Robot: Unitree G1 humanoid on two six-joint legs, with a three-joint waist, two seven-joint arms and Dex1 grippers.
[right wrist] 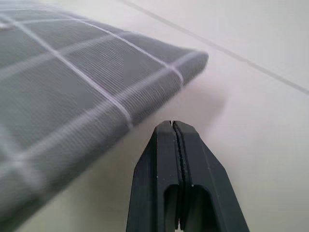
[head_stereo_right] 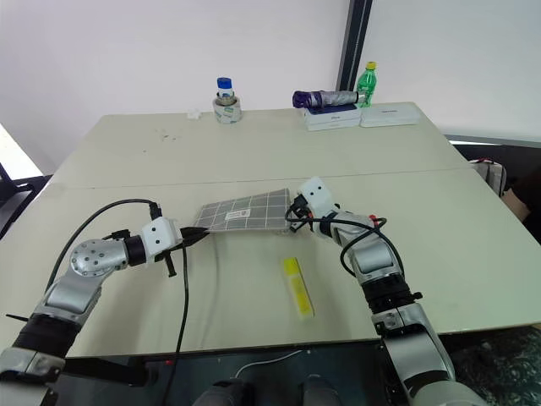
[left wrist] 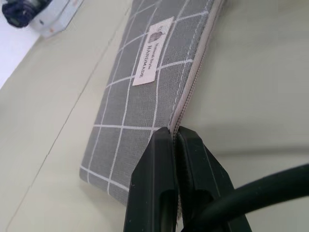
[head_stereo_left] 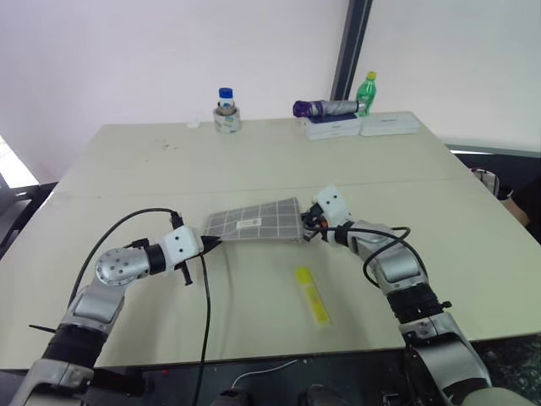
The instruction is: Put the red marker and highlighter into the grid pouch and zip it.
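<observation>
While the left fingers [left wrist: 175,145] pinch the grid pouch [head_stereo_left: 258,222] corner, the right fingers [right wrist: 174,140] sit clenched beside it.

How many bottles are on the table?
2. A blue-capped bottle stands at the table's far edge, left of the middle. A green bottle with a yellow cap stands further right, behind the white boxes.

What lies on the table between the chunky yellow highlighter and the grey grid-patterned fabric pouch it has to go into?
Nothing visible: only bare table separates the chunky yellow highlighter from the grey grid-patterned fabric pouch. The pouch's zipper edge looks shut at the end that the left gripper pinches, so the opening itself may be the barrier.
</observation>
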